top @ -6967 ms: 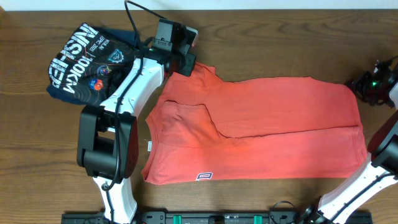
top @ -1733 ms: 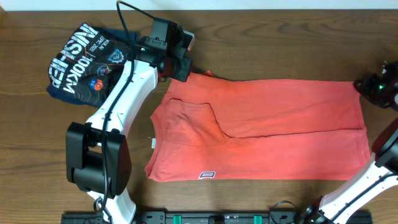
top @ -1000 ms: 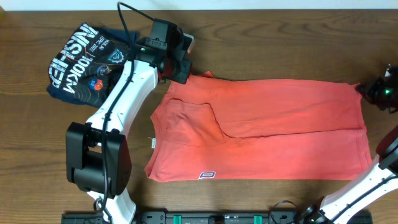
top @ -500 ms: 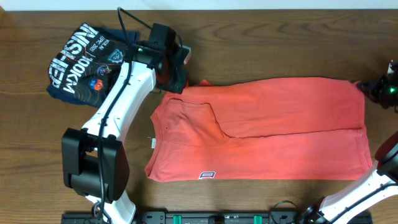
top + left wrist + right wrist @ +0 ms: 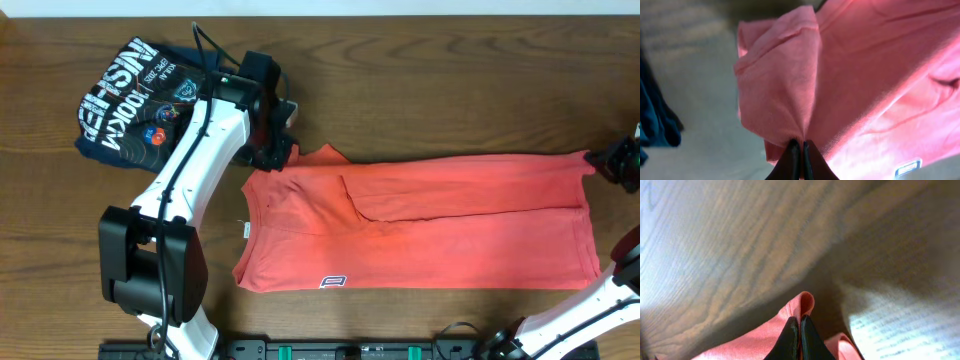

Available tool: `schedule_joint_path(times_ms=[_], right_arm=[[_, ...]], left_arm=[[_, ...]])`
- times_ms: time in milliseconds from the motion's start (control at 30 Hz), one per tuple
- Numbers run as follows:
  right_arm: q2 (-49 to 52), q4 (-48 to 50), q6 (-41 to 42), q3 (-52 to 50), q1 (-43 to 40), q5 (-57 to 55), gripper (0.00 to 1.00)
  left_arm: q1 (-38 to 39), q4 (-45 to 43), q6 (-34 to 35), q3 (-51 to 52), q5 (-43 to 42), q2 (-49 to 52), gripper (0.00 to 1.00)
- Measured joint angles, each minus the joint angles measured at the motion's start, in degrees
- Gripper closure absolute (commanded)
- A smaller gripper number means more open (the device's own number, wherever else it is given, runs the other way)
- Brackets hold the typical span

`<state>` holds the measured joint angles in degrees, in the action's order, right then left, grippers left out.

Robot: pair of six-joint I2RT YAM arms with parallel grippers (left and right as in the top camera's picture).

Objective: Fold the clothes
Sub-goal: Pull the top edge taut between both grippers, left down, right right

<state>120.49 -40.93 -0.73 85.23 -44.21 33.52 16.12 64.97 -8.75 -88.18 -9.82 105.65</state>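
As left tool (image 5: 274, 156) and right tool (image 5: 598, 160) pull, T-shirt (image 5: 450, 240) narrows; far edge nearer.

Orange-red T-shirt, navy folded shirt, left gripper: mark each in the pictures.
orange-red T-shirt (image 5: 450, 225), overhead view, middle of its body.
navy folded shirt (image 5: 125, 105), overhead view, on its white lettering.
left gripper (image 5: 800, 149), left wrist view, between the fingertips, shut on the T-shirt's fabric.

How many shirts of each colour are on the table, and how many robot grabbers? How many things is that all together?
Orange-red cotton T-shirt: 1
Dark navy folded shirt with white lettering: 1
Black two-finger grippers: 2, the left gripper and the right gripper, each pinching the orange-red fabric
Total: 4
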Motion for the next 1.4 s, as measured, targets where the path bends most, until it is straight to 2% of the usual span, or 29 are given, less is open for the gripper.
schedule_joint_path(times_ms=[400, 867, 1400], right_arm=[[0.0, -4.8, 0.0, 0.0, -1.7, -0.9, 0.99], [0.0, -12.0, 4.7, 0.0, -6.6, -3.5, 0.99], [0.0, -13.0, 6.4, 0.0, -9.4, -5.2, 0.99]], left_arm=[[0.0, 7.2, 1.5, 0.0, 0.0, 0.0, 0.94], [0.0, 8.6, 6.1, 5.9, -0.1, 0.0, 0.94], [0.3, 16.7, 7.1, 6.8, -6.5, -0.3, 0.94]])
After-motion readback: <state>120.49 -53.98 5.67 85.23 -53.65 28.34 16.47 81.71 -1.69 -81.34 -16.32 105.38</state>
